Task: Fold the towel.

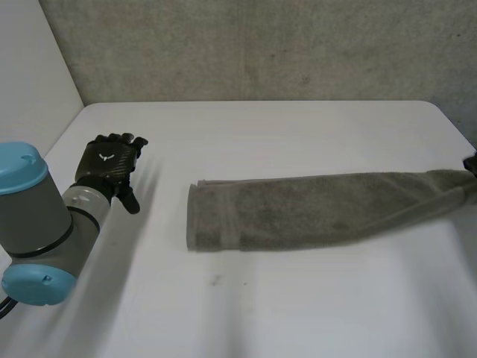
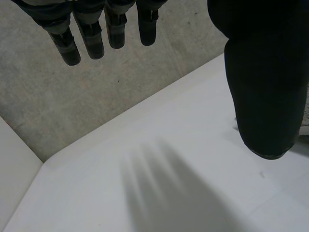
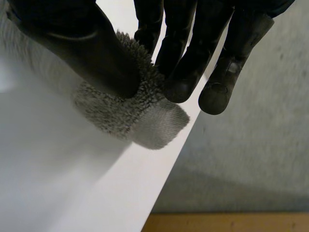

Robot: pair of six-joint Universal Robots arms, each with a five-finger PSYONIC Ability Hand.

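A grey towel (image 1: 313, 210) lies folded into a long band across the white table (image 1: 246, 306), one end near the middle, the other reaching the right edge. My right hand (image 1: 471, 163) sits at that right end. In the right wrist view my right hand (image 3: 96, 53) pinches the towel's end (image 3: 130, 113) between thumb and fingers, close to the table edge. My left hand (image 1: 112, 165) hovers over the table's left side, well clear of the towel. The left wrist view shows its fingers (image 2: 91, 38) straight and its thumb (image 2: 265, 82) apart, holding nothing.
A rough grey wall (image 1: 261, 45) stands behind the table. The table's right edge (image 3: 169, 159) runs just past the pinched towel end, with a drop beyond it.
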